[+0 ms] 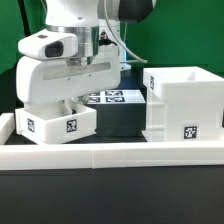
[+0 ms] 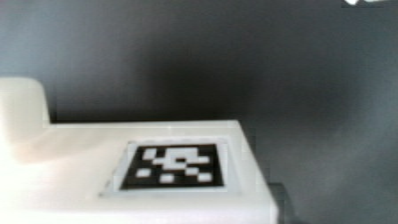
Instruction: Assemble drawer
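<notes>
The arm (image 1: 85, 20) reaches down from above at the exterior view's left, and its gripper (image 1: 67, 99) hangs low over the table (image 1: 120, 195). A finger shows below the blocky white hand in the exterior view, but the wrist view does not show them plainly. It cannot be told whether they stand wide, stand narrow or clasp anything.

Directly under the fingers sits the small tray (image 1: 55, 122), upright on the table with its top edge just beneath the hand. Two square tags show on it, one on the face toward the camera (image 1: 71, 126) and one on the face toward the exterior view's left (image 1: 30, 126). Whether the fingers touch the tray cannot be made out.

Well apart from the fingers, toward the exterior view's right, stands the casing (image 1: 180, 95). It is a large open-topped white box with a tag low on its front (image 1: 190, 131). Beyond the fingers, between tray and casing and farther back, the marker board (image 1: 112, 97) lies flat. On the camera side of the fingers, the long low border wall (image 1: 120, 152) runs across the scene, with the tray and the casing just behind it.

The wrist view looks down past the fingers onto a white drawer surface (image 2: 71, 150) carrying one tag (image 2: 175, 165). A raised white edge (image 2: 18, 110) stands at one side, and dark table lies beyond.
</notes>
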{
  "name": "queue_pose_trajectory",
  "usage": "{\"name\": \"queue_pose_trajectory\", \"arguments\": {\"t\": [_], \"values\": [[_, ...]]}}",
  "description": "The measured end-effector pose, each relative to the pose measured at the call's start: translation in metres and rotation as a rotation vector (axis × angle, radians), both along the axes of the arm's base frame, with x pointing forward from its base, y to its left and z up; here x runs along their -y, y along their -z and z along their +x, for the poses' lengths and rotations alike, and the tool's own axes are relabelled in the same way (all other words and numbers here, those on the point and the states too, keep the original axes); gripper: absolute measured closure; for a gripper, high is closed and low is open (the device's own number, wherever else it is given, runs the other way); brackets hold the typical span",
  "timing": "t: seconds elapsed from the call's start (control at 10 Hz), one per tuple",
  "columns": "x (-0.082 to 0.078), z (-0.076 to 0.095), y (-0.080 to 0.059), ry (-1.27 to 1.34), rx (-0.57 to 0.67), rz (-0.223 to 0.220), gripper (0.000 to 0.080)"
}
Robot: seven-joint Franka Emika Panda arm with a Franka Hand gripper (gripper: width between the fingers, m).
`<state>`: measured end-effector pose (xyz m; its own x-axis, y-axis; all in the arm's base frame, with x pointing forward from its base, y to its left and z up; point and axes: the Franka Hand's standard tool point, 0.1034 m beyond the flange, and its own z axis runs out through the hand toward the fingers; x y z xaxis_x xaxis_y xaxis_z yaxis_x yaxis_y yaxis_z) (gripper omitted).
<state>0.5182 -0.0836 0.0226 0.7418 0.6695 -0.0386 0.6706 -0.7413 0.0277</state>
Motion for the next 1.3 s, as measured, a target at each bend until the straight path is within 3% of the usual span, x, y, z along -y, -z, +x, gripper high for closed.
{"name": "queue_pose_trajectory", "arguments": {"t": [0.2,0.7,0.9,1.3], "values": [[-0.005,0.001,-0.001,-0.146,-0.016,-0.004,0.0757],[0.0,0.0,0.0,-0.433,-0.038,-0.018,0.0757],[-0.012,0.002,-0.002,-0.604,-0.061,-0.035,0.0757],[-0.01,0.001,-0.001,-0.696,-0.077,-0.039,0.0757]]}}
